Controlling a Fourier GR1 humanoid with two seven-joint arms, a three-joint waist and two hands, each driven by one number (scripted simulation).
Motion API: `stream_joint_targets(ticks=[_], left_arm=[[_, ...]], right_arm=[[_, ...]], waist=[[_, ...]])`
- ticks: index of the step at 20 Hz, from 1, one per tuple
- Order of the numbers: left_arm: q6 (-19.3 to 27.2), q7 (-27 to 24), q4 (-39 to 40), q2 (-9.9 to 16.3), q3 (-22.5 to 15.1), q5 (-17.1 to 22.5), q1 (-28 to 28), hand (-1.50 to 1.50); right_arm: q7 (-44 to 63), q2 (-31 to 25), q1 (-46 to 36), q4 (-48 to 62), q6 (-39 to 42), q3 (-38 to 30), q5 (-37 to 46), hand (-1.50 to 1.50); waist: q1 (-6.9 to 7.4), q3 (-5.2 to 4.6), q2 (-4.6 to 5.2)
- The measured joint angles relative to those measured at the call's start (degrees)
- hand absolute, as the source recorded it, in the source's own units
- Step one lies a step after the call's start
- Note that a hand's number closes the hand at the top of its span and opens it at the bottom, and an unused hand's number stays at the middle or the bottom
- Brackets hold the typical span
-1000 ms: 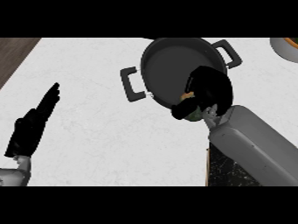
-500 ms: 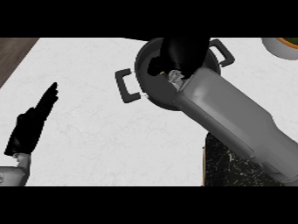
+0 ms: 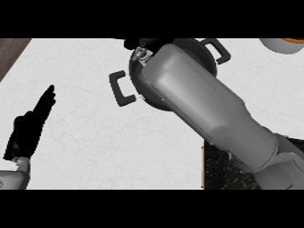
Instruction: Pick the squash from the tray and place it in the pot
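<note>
White speckled surface [image 3: 101,147] carried dark pot [image 3: 136,89], two handles showing. Right forearm [image 3: 200,102] lay across pot, hiding its inside. Right robot hand [image 3: 143,43] barely visible at pot's far rim; finger state could not be told. Squash not visible. Left robot hand [image 3: 29,129] rested open at left, fingers straight. Black tray [image 3: 220,171] sat lower right.

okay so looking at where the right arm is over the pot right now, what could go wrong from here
1. The right forearm covers most of the pot, hiding its inside, so whether the squash lands inside cannot be checked.
2. The right hand sits at the pot's far rim; a release there might miss.
3. The forearm lies close over the rim and near the pot's left handle, so pulling back could nudge the pot.
</note>
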Motion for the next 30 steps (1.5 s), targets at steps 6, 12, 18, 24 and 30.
stream_joint_targets(ticks=[6, 12, 18, 24, 30], left_arm=[[-0.1, -0.1, 0.7, 0.8, 1.6, 0.5, -0.4, 0.00], [0.5, 0.2, 0.3, 0.4, 1.9, 0.3, 0.1, 0.00], [0.5, -0.5, -0.2, 0.5, 2.5, 0.2, 1.2, 0.00], [-0.3, -0.8, -0.8, 0.7, 3.1, 0.7, 1.9, 0.00], [-0.3, -0.5, -1.5, 0.5, 3.0, 0.5, 1.5, 0.00]], right_arm=[[-0.7, 1.3, -3.9, 7.0, -2.9, -4.5, 3.6, 1.50], [-2.8, 1.6, -4.9, 14.5, -7.0, -9.0, 5.5, 1.50], [-6.4, 0.9, -4.0, 22.6, -12.2, -14.3, 6.5, 1.50], [-9.8, 0.2, -3.2, 29.5, -17.2, -18.8, 6.1, -1.50], [-13.2, -0.6, -1.8, 31.7, -25.0, -25.0, 2.7, -1.50]], waist=[[-1.39, 0.15, 0.27], [-2.27, 0.25, 0.44], [-2.74, 0.31, 0.68], [-2.80, 0.35, 0.85], [-2.44, 0.42, 1.25]])
